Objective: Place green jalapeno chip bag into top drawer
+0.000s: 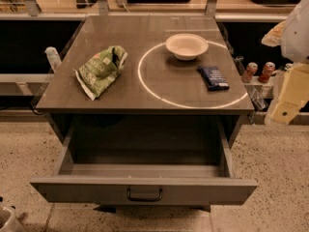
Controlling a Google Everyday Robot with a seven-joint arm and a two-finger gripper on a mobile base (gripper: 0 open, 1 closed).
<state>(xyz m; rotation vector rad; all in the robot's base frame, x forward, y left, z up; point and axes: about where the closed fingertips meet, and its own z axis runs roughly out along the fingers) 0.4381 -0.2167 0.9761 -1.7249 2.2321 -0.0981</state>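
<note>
The green jalapeno chip bag lies crumpled on the left side of the grey cabinet top, light green with white edges. The top drawer below is pulled wide open toward me, with a flat grey front, a dark curved handle and a dark interior that holds nothing I can see. My gripper hangs at the right edge of the view, beside and right of the cabinet, far from the bag and holding nothing that I can see.
A white bowl stands at the back middle of the top, and a small dark blue flat packet lies right of it. A bright ring of light marks the top. Two red cans stand on a shelf at the right.
</note>
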